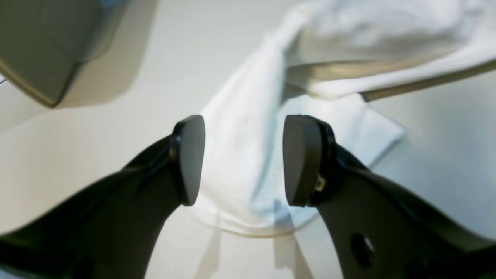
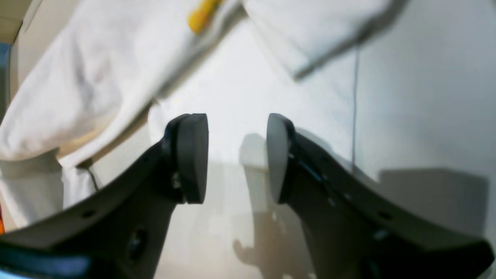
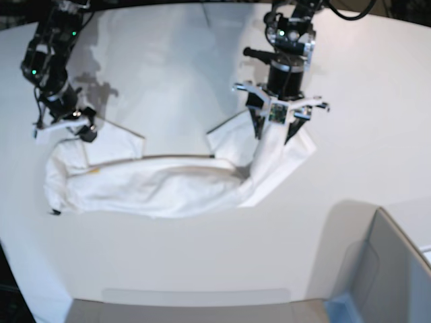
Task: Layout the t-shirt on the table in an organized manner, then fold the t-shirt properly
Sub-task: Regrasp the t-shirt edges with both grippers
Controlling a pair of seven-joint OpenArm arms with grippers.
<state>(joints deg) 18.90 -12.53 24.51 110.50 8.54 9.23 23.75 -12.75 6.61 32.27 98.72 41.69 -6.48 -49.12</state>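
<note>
The white t-shirt (image 3: 168, 185) lies crumpled in a long band across the table (image 3: 195, 60), with one end bunched up at the right. My left gripper (image 3: 276, 131) hangs over that right end. In the left wrist view it (image 1: 244, 161) is open, and shirt cloth (image 1: 248, 128) lies below the gap between its fingers. My right gripper (image 3: 65, 128) is at the shirt's far left corner. In the right wrist view it (image 2: 234, 159) is open over a flat part of the shirt, with folds of the shirt (image 2: 89, 77) to its left and above. A bit of yellow print (image 2: 199, 15) shows there.
A grey box (image 3: 394, 269) stands at the near right corner of the table and shows at the upper left of the left wrist view (image 1: 38, 46). A shallow grey ledge (image 3: 195, 306) runs along the near edge.
</note>
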